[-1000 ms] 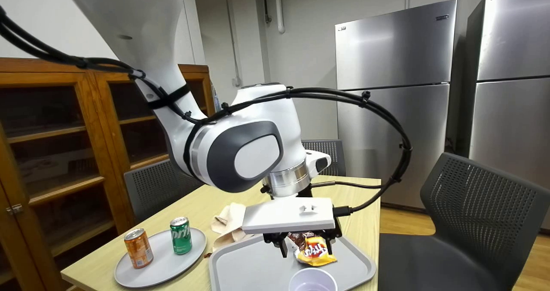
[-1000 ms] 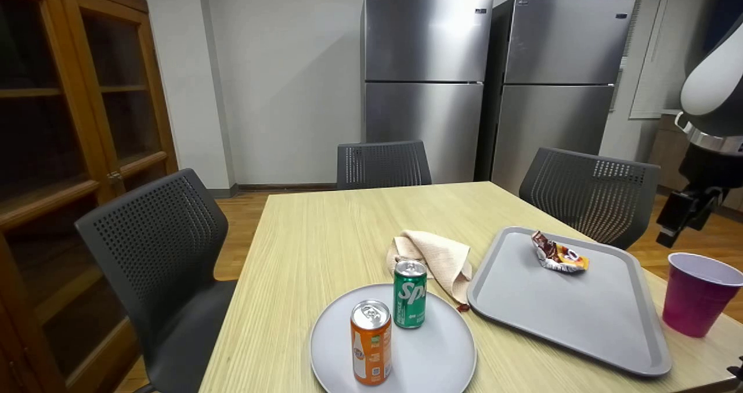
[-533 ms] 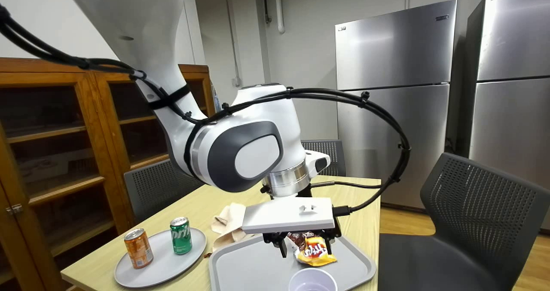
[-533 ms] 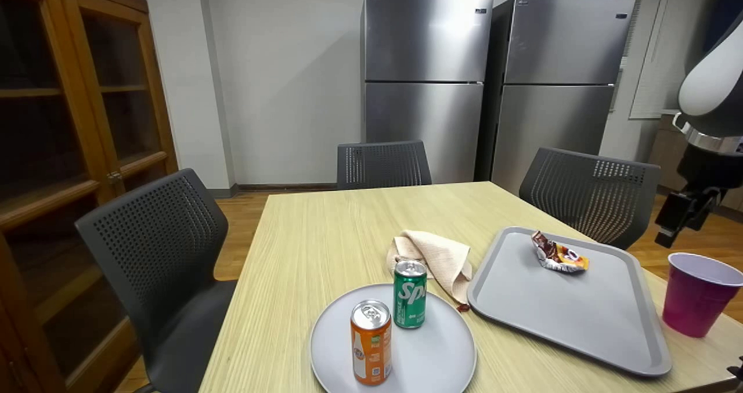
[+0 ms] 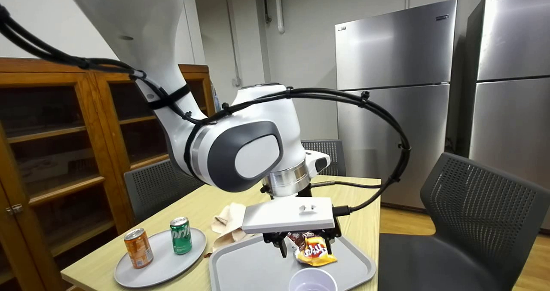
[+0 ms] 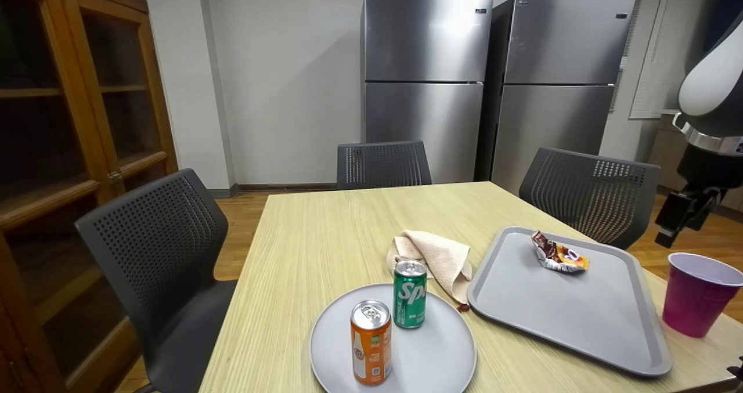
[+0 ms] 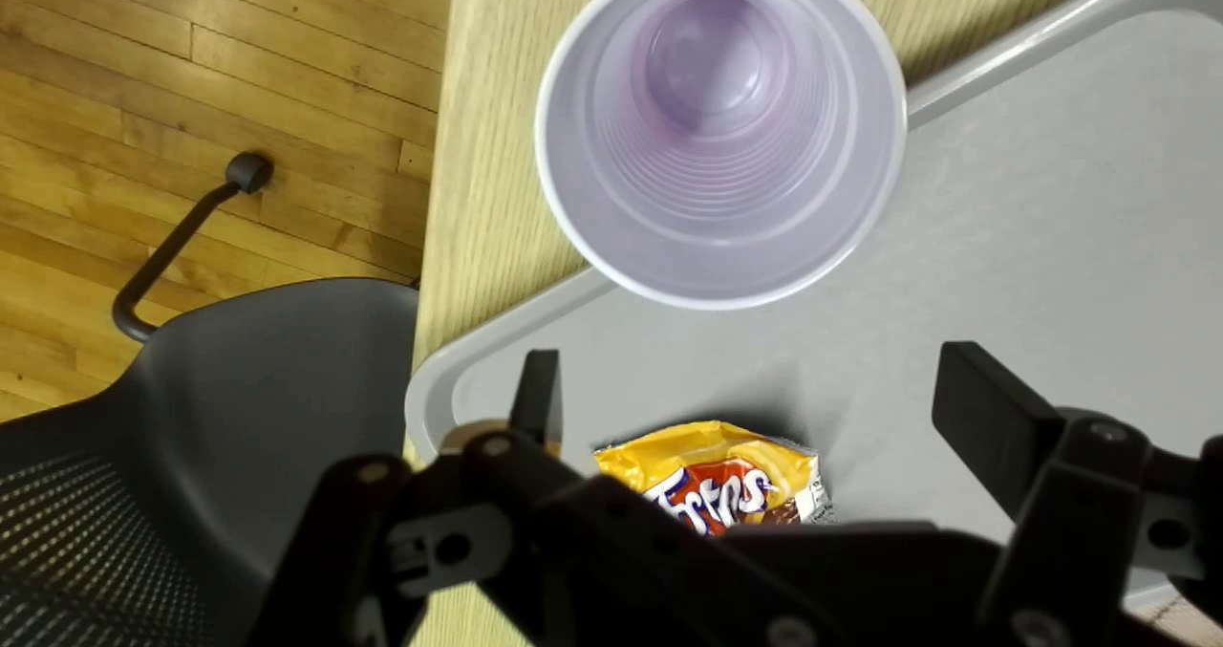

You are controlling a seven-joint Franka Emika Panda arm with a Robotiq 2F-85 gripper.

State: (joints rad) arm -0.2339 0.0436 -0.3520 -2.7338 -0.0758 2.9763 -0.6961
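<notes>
My gripper (image 7: 750, 365) stands open above the grey tray (image 7: 1003, 226), its two black fingers wide apart with nothing held between them. Below it a yellow, red and brown snack bag (image 7: 707, 465) lies crumpled on the tray, partly hidden by the gripper's body in the wrist view. A cup (image 7: 717, 198), pale lilac inside, stands upright just beyond the fingertips; its outside is magenta in an exterior view (image 6: 699, 300). It is on the table beside the tray's edge. In an exterior view the gripper (image 5: 307, 253) hangs over the bag (image 5: 318, 256) without visible contact.
A round grey plate (image 6: 432, 358) carries an orange can (image 6: 371, 346) and a green can (image 6: 410, 297), both upright. Between plate and tray lies a beige cloth (image 6: 435, 259). Dark chairs (image 5: 477, 205) surround the table. A wooden cabinet (image 5: 47, 162) and steel refrigerators (image 6: 426, 91) stand behind.
The arm shifts by a hair at most. Bag, cup, cans, plate and cloth stay where they were, and the jaws keep the same spread.
</notes>
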